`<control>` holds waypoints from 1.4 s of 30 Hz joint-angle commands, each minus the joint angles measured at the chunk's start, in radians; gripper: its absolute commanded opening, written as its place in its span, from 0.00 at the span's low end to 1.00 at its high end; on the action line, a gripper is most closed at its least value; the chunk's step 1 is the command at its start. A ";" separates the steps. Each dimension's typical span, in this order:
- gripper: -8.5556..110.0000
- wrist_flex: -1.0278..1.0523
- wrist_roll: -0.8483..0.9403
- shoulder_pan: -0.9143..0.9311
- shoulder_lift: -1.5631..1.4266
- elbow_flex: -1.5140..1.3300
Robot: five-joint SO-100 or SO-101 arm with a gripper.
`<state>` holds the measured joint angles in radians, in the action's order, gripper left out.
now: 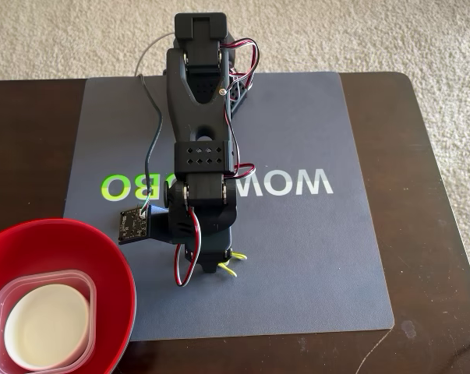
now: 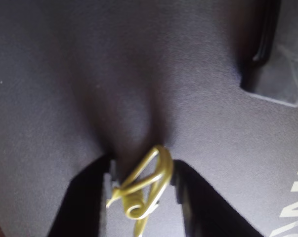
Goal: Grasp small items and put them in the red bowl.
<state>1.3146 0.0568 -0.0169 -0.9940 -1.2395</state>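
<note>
In the wrist view a thin yellow-green clip (image 2: 148, 183) sits between my gripper's (image 2: 144, 197) two black fingers, which touch it on both sides just above the mat. The fixed view shows the clip (image 1: 231, 262) poking out under the lowered gripper (image 1: 217, 266). The red bowl (image 1: 106, 253) stands at the table's front left corner, left of the gripper. Inside it lies a clear square tub (image 1: 85, 282) holding a white round bowl (image 1: 46, 326). A black rectangular buckle (image 2: 270, 59) lies on the mat at the wrist view's upper right; the arm hides it in the fixed view.
A dark blue-grey mat (image 1: 320, 249) with white and green lettering covers the middle of the dark brown table (image 1: 433, 234). Carpet lies beyond the table's edges. The arm's base (image 1: 203, 47) stands at the mat's far edge.
</note>
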 commanded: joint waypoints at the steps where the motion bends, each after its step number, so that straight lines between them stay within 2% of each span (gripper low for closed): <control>1: 0.18 -0.005 -0.018 -0.080 0.005 0.011; 11: 0.19 -0.005 -0.038 -0.199 -0.031 0.014; 14: 0.16 -0.002 -0.038 -0.201 -0.023 0.014; 17: 0.07 -0.005 -0.038 -0.178 -0.017 0.006; 29: 0.08 0.003 -0.092 -0.155 0.002 0.014; 33: 0.18 0.020 -0.238 -0.288 -0.071 -0.034; 38: 0.25 0.003 -0.495 -0.436 -0.176 -0.038; 42: 0.27 0.015 -0.611 -0.500 -0.229 -0.044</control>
<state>1.3254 -0.4863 -0.4801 -1.1413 -1.2870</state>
